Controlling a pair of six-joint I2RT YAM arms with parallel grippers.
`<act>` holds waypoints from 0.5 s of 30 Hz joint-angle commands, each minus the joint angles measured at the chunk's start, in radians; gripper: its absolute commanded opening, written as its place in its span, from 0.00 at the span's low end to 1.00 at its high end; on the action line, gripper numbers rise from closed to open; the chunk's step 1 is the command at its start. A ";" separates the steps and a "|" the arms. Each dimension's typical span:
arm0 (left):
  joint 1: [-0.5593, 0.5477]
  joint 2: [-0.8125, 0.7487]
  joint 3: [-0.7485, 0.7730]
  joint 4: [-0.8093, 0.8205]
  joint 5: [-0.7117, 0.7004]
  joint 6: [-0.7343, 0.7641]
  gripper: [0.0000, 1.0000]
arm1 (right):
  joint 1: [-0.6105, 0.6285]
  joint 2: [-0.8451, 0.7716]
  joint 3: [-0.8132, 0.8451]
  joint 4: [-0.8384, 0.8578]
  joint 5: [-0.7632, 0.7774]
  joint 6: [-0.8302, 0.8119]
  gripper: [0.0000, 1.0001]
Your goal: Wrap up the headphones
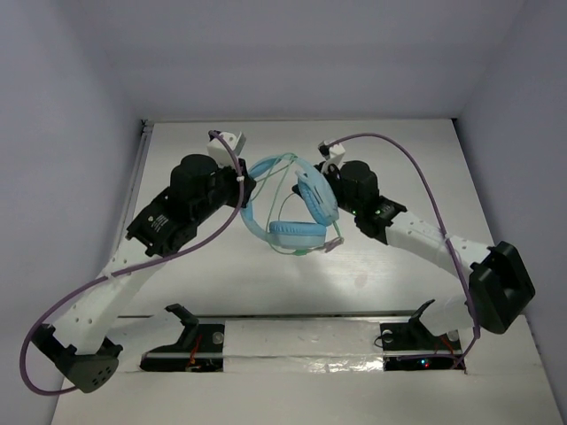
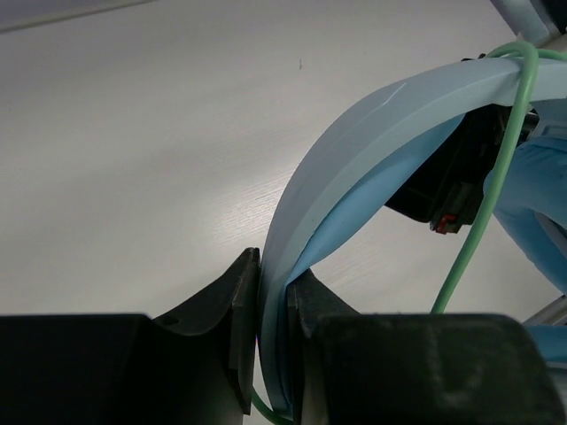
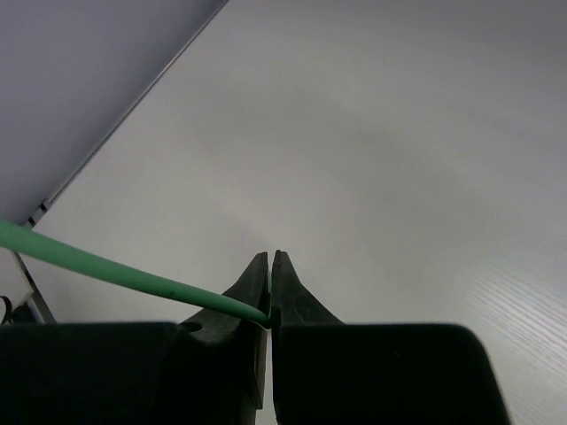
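Note:
The light blue headphones [image 1: 288,205] are held up between the two arms at the middle of the table, one earcup [image 1: 295,235] hanging low. My left gripper [image 1: 245,188] is shut on the headband [image 2: 354,168], which arcs up from between its jaws in the left wrist view. The pale-green cable [image 1: 282,188] loops across the headband. My right gripper [image 1: 324,170] is shut on the cable [image 3: 106,261], which runs off to the left from its closed jaws in the right wrist view.
Thick purple robot cables [image 1: 416,173] arc over both arms. White walls enclose the white table [image 1: 221,266] on three sides. A slot with two black mounts [image 1: 190,341] runs along the near edge.

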 commanded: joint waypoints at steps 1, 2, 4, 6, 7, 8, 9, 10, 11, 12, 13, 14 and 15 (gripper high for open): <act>0.009 -0.015 0.076 0.169 0.033 -0.028 0.00 | -0.003 0.022 0.092 0.032 -0.047 -0.023 0.03; 0.009 -0.015 0.064 0.182 0.025 -0.017 0.00 | -0.003 0.029 0.142 0.014 -0.033 -0.035 0.03; 0.009 -0.006 0.057 0.209 -0.013 0.019 0.00 | -0.003 0.032 0.191 -0.008 -0.001 -0.066 0.03; 0.009 0.010 0.068 0.216 -0.079 0.047 0.00 | -0.003 0.020 0.242 -0.020 0.019 -0.101 0.04; 0.009 0.020 0.073 0.220 -0.087 0.056 0.00 | -0.003 0.012 0.254 -0.025 0.056 -0.118 0.05; 0.009 0.021 0.073 0.228 -0.096 0.065 0.00 | -0.003 0.006 0.267 -0.038 0.082 -0.136 0.05; 0.009 0.014 0.061 0.249 -0.110 0.082 0.00 | -0.003 -0.011 0.288 -0.060 0.138 -0.173 0.05; 0.009 0.011 0.060 0.254 -0.110 0.093 0.00 | -0.003 -0.020 0.297 -0.060 0.177 -0.192 0.05; 0.009 0.011 0.053 0.252 -0.107 0.099 0.00 | -0.003 -0.031 0.307 -0.075 0.203 -0.216 0.04; 0.009 0.010 0.045 0.252 -0.102 0.104 0.00 | -0.003 -0.042 0.316 -0.080 0.230 -0.257 0.04; 0.009 0.007 0.037 0.262 -0.096 0.118 0.00 | -0.003 -0.066 0.325 -0.079 0.281 -0.273 0.04; 0.009 0.002 0.019 0.268 -0.087 0.127 0.00 | -0.003 -0.079 0.328 -0.072 0.306 -0.290 0.04; 0.009 0.002 0.016 0.268 -0.085 0.128 0.00 | -0.003 -0.092 0.333 -0.068 0.314 -0.328 0.04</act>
